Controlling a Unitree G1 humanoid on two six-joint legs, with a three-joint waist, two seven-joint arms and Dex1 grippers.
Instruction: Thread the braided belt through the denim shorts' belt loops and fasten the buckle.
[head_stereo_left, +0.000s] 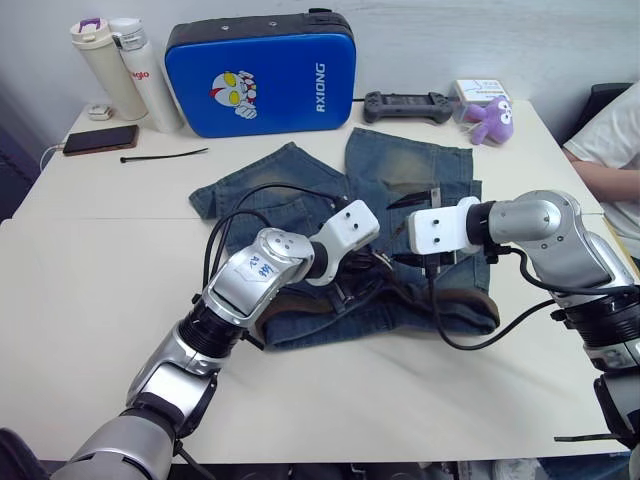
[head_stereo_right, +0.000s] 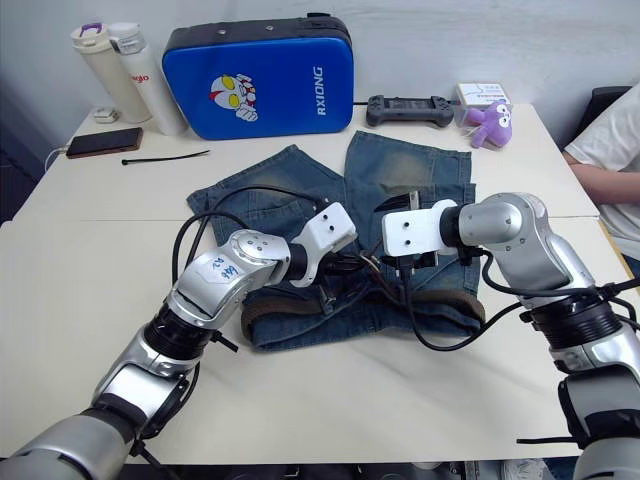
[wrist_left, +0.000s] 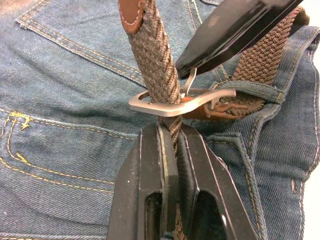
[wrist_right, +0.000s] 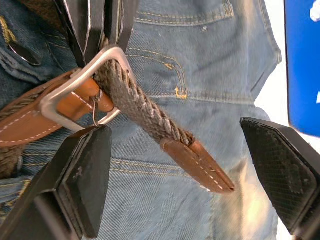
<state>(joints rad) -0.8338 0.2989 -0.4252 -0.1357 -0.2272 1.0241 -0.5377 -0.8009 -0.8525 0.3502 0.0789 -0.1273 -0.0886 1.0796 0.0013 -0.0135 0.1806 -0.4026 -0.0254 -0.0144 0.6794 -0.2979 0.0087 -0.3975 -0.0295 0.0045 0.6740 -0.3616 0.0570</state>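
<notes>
Left wrist view: right claw's finger (wrist_left: 235, 31) over buckle (wrist_left: 175, 104), braided belt (wrist_left: 159, 65).

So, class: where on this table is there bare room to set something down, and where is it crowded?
Bare table lies left of the denim shorts, below the phone and cable tie, and along the near edge. Crowded: the back edge, with bottles, blue case, controller and purple toy, and the shorts' waistband, where both arms work.
</notes>
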